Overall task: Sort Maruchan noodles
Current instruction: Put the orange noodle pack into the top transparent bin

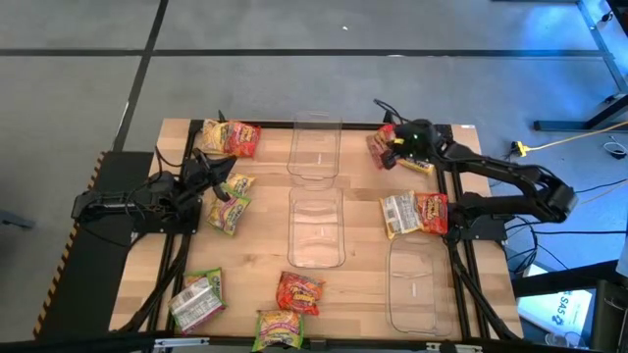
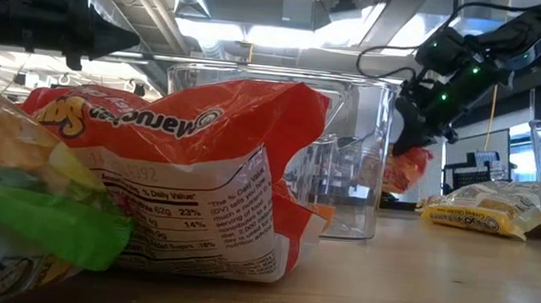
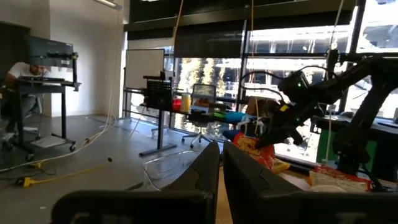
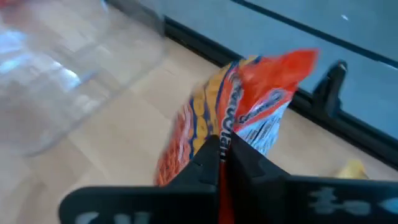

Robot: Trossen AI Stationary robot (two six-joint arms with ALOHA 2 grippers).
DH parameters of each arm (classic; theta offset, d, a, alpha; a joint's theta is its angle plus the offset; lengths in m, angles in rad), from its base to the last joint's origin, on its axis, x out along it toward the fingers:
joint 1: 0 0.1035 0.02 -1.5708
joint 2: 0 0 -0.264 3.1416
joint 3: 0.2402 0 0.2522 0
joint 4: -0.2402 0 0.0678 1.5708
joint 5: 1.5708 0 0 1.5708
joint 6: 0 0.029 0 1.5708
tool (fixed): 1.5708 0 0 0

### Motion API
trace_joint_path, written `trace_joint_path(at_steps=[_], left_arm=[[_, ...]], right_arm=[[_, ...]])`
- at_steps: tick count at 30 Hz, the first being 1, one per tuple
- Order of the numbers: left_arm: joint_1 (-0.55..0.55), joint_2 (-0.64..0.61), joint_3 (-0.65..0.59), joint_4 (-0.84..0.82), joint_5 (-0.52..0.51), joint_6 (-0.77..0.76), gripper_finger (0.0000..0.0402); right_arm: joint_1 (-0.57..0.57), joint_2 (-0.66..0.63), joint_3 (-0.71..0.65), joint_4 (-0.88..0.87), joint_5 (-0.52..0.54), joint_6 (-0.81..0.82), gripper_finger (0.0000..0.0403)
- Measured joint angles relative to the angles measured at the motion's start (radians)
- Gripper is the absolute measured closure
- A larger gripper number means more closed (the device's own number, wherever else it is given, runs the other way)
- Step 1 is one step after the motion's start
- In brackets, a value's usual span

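Maruchan noodle packets in red, yellow and green wrappers lie scattered flat on the wooden table [image 1: 255, 265]. My right gripper [image 1: 392, 149] is at the far right, shut on a red packet [image 4: 242, 99], which also shows in the low view [image 2: 408, 171] under the gripper [image 2: 407, 142]. A yellow packet [image 1: 418, 165] lies just beside it. My left gripper [image 1: 218, 176] hovers shut at the table's left, holding nothing, above a green-yellow packet [image 1: 231, 204]; in its own view the fingers [image 3: 221, 168] point level across the table. My right gripper pinches the red packet between its two fingers at the wrapper's near edge [image 4: 227, 132]. The fingers slant down from the table's right side. The packet hangs below and ahead of the fingertips, tilted, its lower end [image 2: 404, 188] seemingly clear of the table.
Three clear plastic bins stand on the table: far middle [image 1: 314, 147], centre [image 1: 316, 230] and near right [image 1: 417, 284]. More packets lie at the far left [image 1: 231, 137], right [image 1: 414, 212] and near edge [image 1: 196, 299], [image 1: 299, 292], [image 1: 280, 328]. A person sits at a desk [image 3: 22, 74] in the room.
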Motion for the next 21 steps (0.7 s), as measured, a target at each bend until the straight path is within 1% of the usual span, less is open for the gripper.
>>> trace_joint_path(at_steps=[5, 7, 10, 13, 16, 18, 21], left_arm=[[0.0, 0.0, 0.0, 0.0, 0.022, 0.0, 0.0386], [0.0, 0.0, 0.0, 0.0, 0.027, 0.0, 0.0385], [0.0, 0.0, 0.0, 0.0, 0.027, 0.0, 0.0386], [0.0, 0.0, 0.0, 0.0, 0.027, 0.0, 0.0386], [0.0, 0.0, 0.0, -0.001, 0.024, 0.0, 0.0386], [0.0, 0.0, 0.0, -0.001, 0.024, 0.001, 0.0386], [0.0, 0.0, 0.0, -0.002, 0.024, 0.008, 0.0385]], right_arm=[[0.007, 0.001, 0.0, -0.004, -0.105, -0.071, 0.0403], [0.014, 0.012, 0.0, -0.011, -0.129, -0.078, 0.0403], [0.014, 0.013, 0.0, -0.007, -0.12, -0.073, 0.04], [0.012, 0.013, 0.003, -0.013, -0.059, -0.066, 0.0386], [-0.004, 0.013, 0.033, -0.043, 0.005, -0.025, 0.0352], [-0.027, 0.017, 0.048, -0.047, 0.003, -0.01, 0.0316], [-0.068, 0.051, 0.073, -0.064, -0.022, 0.009, 0.0248]])
